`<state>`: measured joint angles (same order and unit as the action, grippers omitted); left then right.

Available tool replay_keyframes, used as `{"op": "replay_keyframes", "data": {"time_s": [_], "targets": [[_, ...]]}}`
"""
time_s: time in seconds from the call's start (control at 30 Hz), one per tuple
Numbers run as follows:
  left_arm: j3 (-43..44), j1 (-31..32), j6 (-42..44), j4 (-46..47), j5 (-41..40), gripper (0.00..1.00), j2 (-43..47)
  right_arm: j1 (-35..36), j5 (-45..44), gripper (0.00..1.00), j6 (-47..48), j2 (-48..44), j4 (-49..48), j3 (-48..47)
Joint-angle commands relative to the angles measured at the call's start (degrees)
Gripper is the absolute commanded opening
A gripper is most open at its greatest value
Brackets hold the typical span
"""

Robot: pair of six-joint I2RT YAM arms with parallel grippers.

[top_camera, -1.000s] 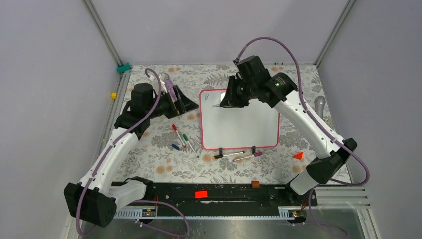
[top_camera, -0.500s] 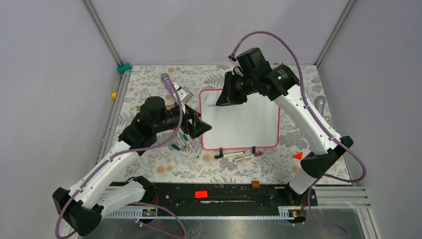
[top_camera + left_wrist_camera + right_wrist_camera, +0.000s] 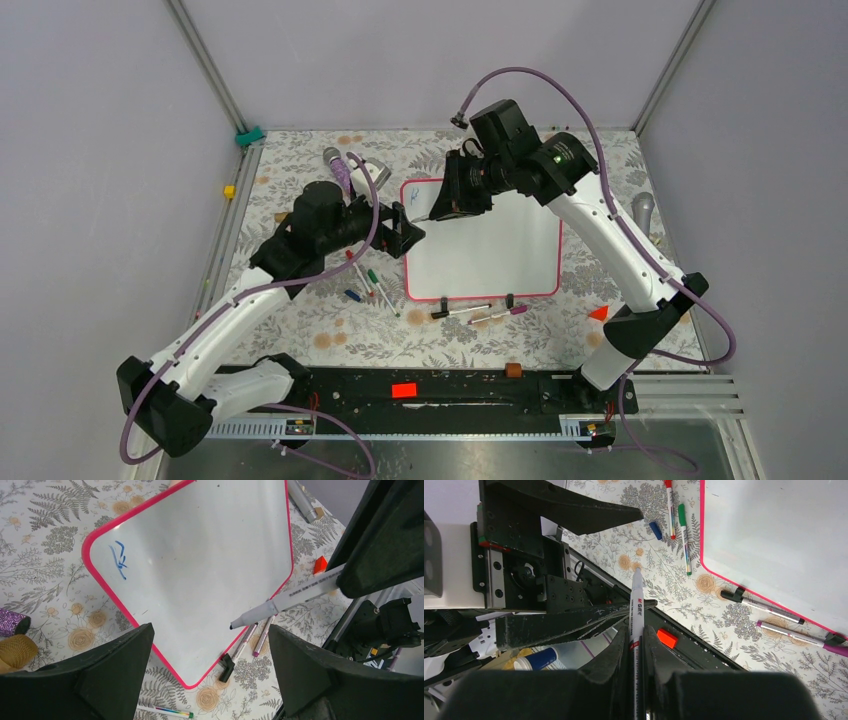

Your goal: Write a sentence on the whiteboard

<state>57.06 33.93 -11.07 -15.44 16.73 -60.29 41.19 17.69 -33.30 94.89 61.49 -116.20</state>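
Note:
The whiteboard point(image 3: 485, 245), white with a pink-red rim, lies flat mid-table with a small blue mark point(image 3: 413, 198) at its far left corner. It also shows in the left wrist view point(image 3: 200, 565) and the right wrist view point(image 3: 784, 535). My right gripper point(image 3: 442, 207) hovers over that corner, shut on a white-grey marker point(image 3: 637, 600). The marker point(image 3: 287, 600) points its dark tip toward my left gripper. My left gripper point(image 3: 408, 235) is open and empty at the board's left edge. Its fingers point(image 3: 115, 667) stand wide apart, with the marker tip in front of the gap.
Red and green markers and a blue cap point(image 3: 365, 278) lie left of the board. Two more markers point(image 3: 480, 313) lie by the black clip feet point(image 3: 227, 662) at its near edge. An orange piece point(image 3: 599, 313) lies at the right. Microphones lie at the far left point(image 3: 343, 165) and the right point(image 3: 643, 208).
My left arm has turned at the board's left edge, its open gripper now facing the right one. My right gripper with the marker has shifted slightly left.

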Motion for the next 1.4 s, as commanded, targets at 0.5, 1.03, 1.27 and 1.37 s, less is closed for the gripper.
{"op": "replay_keyframes", "data": {"time_s": [0.5, 1.03, 1.27, 1.37], "targets": [[4.2, -0.2, -4.3, 4.9, -6.3, 0.87, -2.0, 0.7, 3.9, 0.0, 3.4, 1.3, 3.0, -2.9], [-1.8, -1.2, -8.4, 0.3, -2.6, 0.9, 3.6, -0.4, -14.7, 0.0, 2.4, -0.1, 5.2, -1.0], [-8.6, -8.7, -17.8, 0.2, 7.2, 0.99, 1.8, -0.4, -19.0, 0.0, 5.9, -1.8, 1.5, 1.7], [-6.9, -9.1, -17.6, -3.8, 6.2, 0.99, -3.1, -0.4, -19.4, 0.0, 7.1, -2.7, 1.4, 3.1]]}}
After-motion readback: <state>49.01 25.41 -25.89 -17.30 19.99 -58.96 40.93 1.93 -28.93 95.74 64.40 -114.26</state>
